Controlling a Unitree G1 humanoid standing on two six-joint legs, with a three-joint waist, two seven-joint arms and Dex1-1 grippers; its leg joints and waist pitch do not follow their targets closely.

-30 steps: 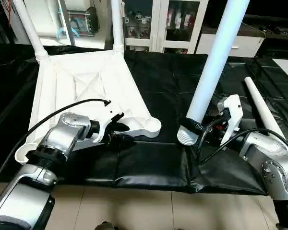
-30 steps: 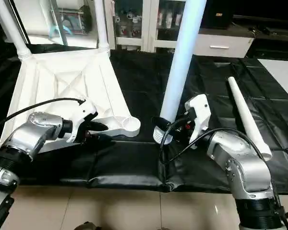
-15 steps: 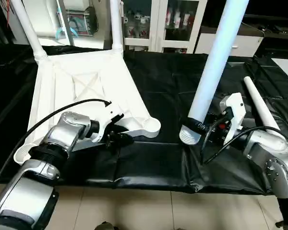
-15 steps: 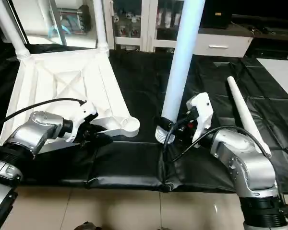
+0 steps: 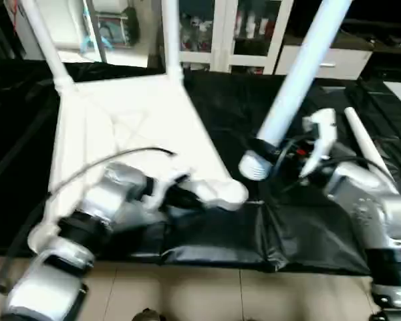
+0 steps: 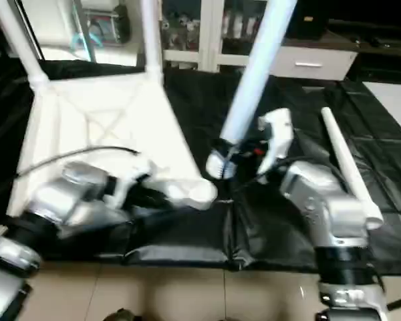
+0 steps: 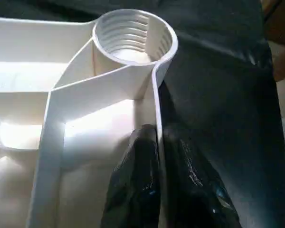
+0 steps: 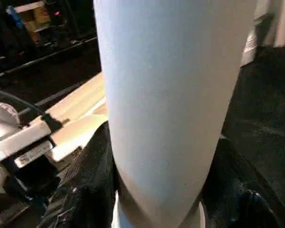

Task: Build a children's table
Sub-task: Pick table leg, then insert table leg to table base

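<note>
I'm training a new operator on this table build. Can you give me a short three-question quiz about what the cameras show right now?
1. True or false: the left gripper is clamped on the rim of the white plastic tabletop.
2. How many legs already stand in the tabletop's sockets?
3. The right gripper holds: A) the white tapered tube leg B) the cable C) nothing.

Key: 1 true; 2 two; 3 A.

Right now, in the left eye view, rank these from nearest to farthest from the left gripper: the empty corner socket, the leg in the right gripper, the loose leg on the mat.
1. Empty corner socket of the tabletop, just beyond the left gripper.
2. Held leg, its threaded end across the mat in the right gripper.
3. Loose leg, lying farthest right.
</note>
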